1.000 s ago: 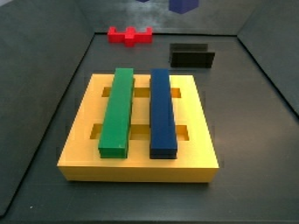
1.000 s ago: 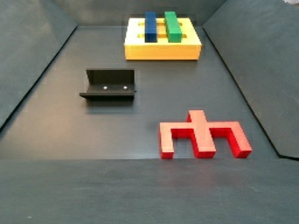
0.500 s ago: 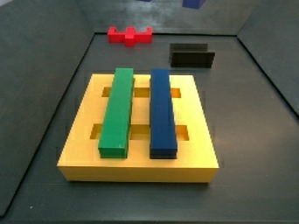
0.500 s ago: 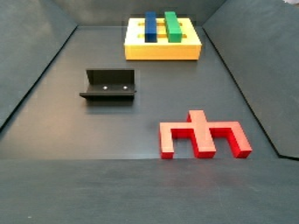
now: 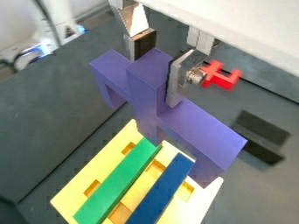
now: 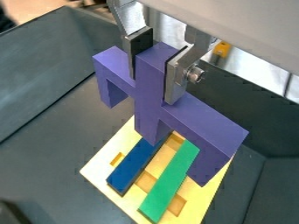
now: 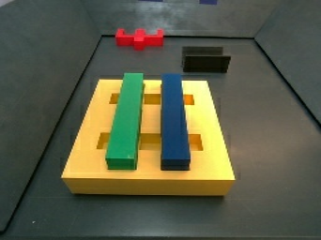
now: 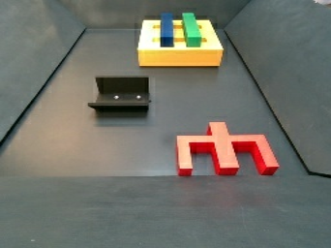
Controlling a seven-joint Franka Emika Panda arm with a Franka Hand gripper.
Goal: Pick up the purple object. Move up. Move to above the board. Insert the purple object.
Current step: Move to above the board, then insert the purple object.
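Note:
My gripper (image 5: 162,66) is shut on the central stem of the purple object (image 5: 187,131), which hangs high above the floor; both wrist views show this grip (image 6: 158,63). The purple object (image 6: 198,131) has a wide crossbar with short legs. The yellow board (image 5: 93,179) lies below it, partly covered by the piece, and shows in the wrist view (image 6: 117,153) too. The board (image 7: 150,173) carries a green bar (image 7: 123,117) and a blue bar (image 7: 175,120), and stands at the far end in a side view (image 8: 181,56). Gripper and purple object are out of both side views, but for bits of purple at the top edge of one.
A red notched piece (image 8: 226,150) lies on the dark floor away from the board; it also shows in a side view (image 7: 141,37) and a wrist view (image 5: 216,74). The fixture (image 8: 120,94) stands between it and the board (image 7: 207,60). Dark walls ring the floor.
The bit of purple at the top edge of a side view has slid up, almost out of the frame. Board, red piece and fixture have not moved.

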